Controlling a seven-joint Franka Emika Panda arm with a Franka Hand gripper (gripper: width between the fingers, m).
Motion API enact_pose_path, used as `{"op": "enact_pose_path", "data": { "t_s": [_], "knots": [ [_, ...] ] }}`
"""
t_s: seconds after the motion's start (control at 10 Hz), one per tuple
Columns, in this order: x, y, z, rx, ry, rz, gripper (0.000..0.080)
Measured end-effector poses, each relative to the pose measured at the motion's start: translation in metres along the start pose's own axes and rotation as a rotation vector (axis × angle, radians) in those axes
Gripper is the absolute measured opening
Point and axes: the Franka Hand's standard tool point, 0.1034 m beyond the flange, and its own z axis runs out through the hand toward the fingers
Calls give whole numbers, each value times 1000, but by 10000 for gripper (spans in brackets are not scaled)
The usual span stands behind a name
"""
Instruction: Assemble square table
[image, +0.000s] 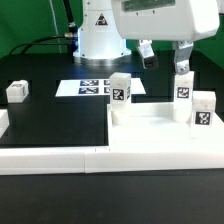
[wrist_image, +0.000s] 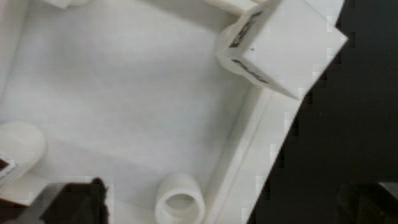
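Note:
The white square table top (image: 150, 125) lies right of the middle in the exterior view, rim up. Three white tagged legs stand upright on or at it: one at its left corner (image: 120, 92) and two at the right (image: 183, 86) (image: 202, 108). A fourth leg (image: 18, 91) lies loose at the far left. My gripper (image: 165, 55) hangs open and empty above the top's back right part. In the wrist view the gripper (wrist_image: 228, 208) is open over the table top (wrist_image: 125, 110), with an empty round socket (wrist_image: 183, 205) between the fingers and a tagged leg (wrist_image: 276, 45) beyond.
The marker board (image: 95, 87) lies flat in front of the robot base (image: 98, 35). A long low white border rail (image: 90, 158) runs along the front, with a white block (image: 3, 122) at its left end. The mat is black.

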Motion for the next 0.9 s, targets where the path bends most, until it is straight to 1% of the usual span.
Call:
{"op": "enact_pose_path", "data": {
  "t_s": [0.3,0.4,0.5,0.6,0.8,0.9],
  "knots": [
    [1,1,0,0,1,-238,648],
    [11,9,-1,10,20,-336,648],
    [20,25,-4,4,22,-466,648],
    [33,44,-8,3,41,-603,648],
    [62,94,-10,-19,71,-819,648],
    [86,115,-14,-31,72,-939,648]
  ]
}}
